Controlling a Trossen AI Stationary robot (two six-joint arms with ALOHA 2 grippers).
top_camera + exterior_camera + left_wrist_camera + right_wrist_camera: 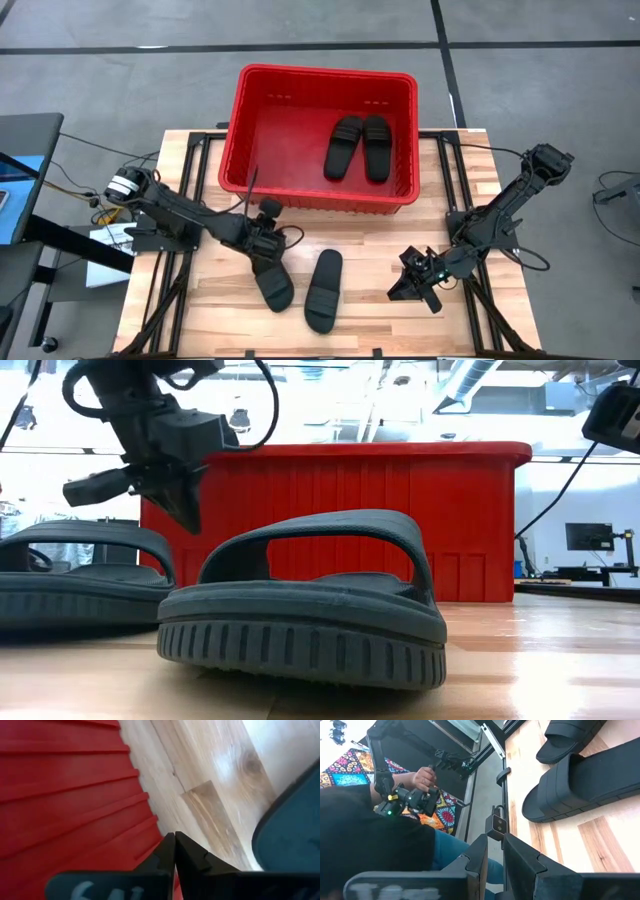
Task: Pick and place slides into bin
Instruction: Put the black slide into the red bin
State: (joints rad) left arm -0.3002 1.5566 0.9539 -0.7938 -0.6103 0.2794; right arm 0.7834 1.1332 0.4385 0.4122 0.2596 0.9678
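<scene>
Slides are seen paired inside the red bin; two more lie on the table near it. Left gripper, fingers pressed shut and empty, hangs over the leftmost slide. Right gripper is narrowly parted, empty.

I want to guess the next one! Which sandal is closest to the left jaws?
The left table sandal, right under the left gripper; the other three lie farther away.

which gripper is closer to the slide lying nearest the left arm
Left. The left gripper sits shut right at that slide's bin-side end, while the right gripper waits well off to its right, beyond the other slide.
</scene>
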